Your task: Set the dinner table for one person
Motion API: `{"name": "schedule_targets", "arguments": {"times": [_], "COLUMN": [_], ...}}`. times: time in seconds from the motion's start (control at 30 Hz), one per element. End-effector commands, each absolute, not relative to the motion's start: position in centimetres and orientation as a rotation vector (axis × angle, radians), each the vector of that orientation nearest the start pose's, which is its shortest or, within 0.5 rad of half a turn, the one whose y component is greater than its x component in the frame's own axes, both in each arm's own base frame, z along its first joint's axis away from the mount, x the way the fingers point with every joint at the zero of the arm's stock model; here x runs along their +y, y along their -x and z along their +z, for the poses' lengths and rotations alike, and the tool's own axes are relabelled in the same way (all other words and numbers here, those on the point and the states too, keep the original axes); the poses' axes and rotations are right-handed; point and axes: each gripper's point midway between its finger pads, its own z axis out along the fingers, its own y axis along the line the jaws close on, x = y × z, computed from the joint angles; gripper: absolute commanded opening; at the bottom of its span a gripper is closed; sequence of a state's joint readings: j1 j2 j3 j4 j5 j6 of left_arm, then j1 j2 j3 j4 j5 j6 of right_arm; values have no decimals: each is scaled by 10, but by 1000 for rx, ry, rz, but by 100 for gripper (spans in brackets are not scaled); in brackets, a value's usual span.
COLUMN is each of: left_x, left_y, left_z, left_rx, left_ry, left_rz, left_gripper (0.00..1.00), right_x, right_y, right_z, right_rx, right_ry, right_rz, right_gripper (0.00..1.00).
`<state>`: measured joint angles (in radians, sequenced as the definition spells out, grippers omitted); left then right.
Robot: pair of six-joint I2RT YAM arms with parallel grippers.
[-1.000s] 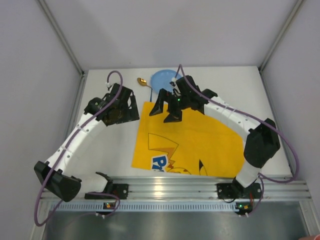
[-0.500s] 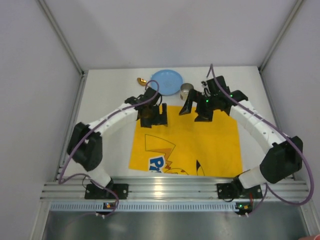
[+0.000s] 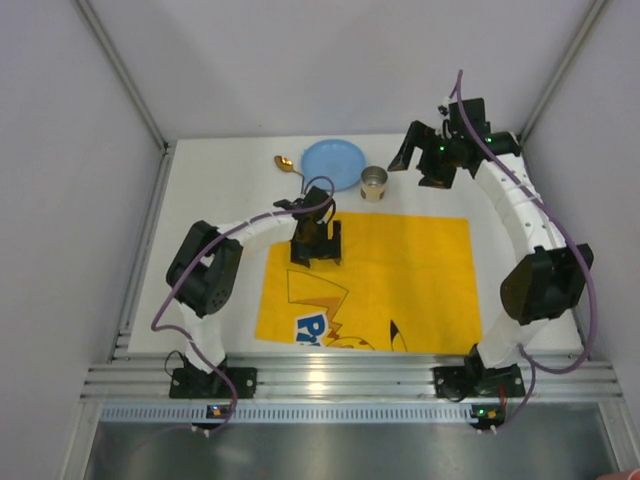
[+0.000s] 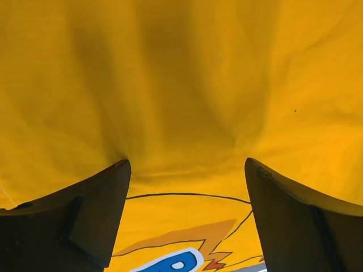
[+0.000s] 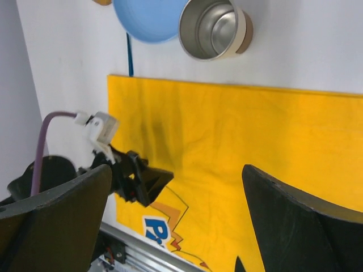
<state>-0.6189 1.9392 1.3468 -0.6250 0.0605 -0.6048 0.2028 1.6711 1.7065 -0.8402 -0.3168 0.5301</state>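
Observation:
The white dinner table point(image 3: 210, 200) carries a yellow cartoon-printed placemat point(image 3: 400, 280) lying flat in the middle. A blue plate point(image 3: 332, 163), a metal cup point(image 3: 374, 184) and a gold spoon point(image 3: 286, 164) sit at the back. My left gripper point(image 3: 315, 250) is open and empty, low over the placemat's far left part; its view shows only yellow cloth point(image 4: 187, 102). My right gripper point(image 3: 420, 168) is open and empty, raised at the back right near the cup. The right wrist view shows the plate point(image 5: 144, 20), the cup point(image 5: 212, 28) and the placemat point(image 5: 255, 141).
Silver rails point(image 3: 350, 378) run along the table's near edge. White walls stand on the left, right and back. The left arm point(image 3: 240, 232) bends across the table's left side.
My right gripper has moved from the placemat's far edge to the back right and risen. My left gripper has moved right onto the placemat's far left part. The placemat now lies squarer.

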Motion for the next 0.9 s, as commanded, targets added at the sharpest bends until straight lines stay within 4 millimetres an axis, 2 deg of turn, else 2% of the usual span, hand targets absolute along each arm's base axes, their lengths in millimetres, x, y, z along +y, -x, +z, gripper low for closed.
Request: {"name": "schedule_targets", "arguments": {"times": [0.0, 0.03, 0.07, 0.1, 0.23, 0.3, 0.37, 0.4, 0.43, 0.5, 0.53, 0.6, 0.63, 0.7, 0.73, 0.77, 0.8, 0.83, 0.87], "left_x": [-202, -190, -183, -171, -151, -152, -154, -159, -159, -161, -161, -161, -162, -163, -164, -164, -165, -165, -165], "left_y": [-290, -292, -291, -282, -287, -293, -295, -307, -312, -326, -329, -335, -336, -337, -337, -335, -333, -331, -329], "left_z": [4, 3, 9, 4, 16, 26, 38, 53, 62, 91, 101, 126, 133, 151, 157, 166, 167, 170, 175], "left_rx": [2913, 2908, 2889, 2904, 2851, 2825, 2813, 2774, 2750, 2682, 2666, 2639, 2627, 2589, 2573, 2551, 2550, 2544, 2530], "left_ry": [50, 99, 122, 144, 212, 204, 202, 200, 195, 167, 159, 142, 138, 132, 132, 130, 130, 129, 127], "left_rz": [-156, -151, -160, -125, -141, -153, -170, -191, -190, -208, -204, -203, -212, -244, -259, -280, -295, -304, -316], "left_gripper": [89, 89, 89, 89, 90, 90, 90, 90, 90, 92, 92, 92, 92, 92, 92, 93, 93, 93, 93], "right_x": [151, 152, 152, 150, 151, 150, 151, 153, 155, 157, 161, 162, 165, 163, 168, 171, 171, 175, 177], "right_y": [-424, -429, -436, -442, -462, -471, -478, -484, -488, -500, -505, -516, -520, -529, -530, -532, -536, -536, -539], "right_z": [242, 238, 225, 223, 196, 197, 184, 187, 176, 176, 160, 158, 143, 137, 122, 117, 116, 103, 102], "right_rx": [2456, 2462, 2488, 2486, 2527, 2513, 2534, 2521, 2539, 2522, 2546, 2532, 2554, 2541, 2562, 2566, 2556, 2577, 2567], "right_ry": [-236, -240, -263, -275, -309, -314, -335, -334, -343, -354, -367, -379, -399, -417, -423, -428, -430, -438, -434], "right_rz": [651, 642, 628, 609, 560, 537, 519, 524, 517, 506, 496, 471, 457, 410, 397, 388, 368, 352, 334], "right_gripper": [100, 100, 100, 100, 100, 100, 100, 100, 100, 100, 100, 100, 99, 98, 98, 95, 94, 94, 90]}}
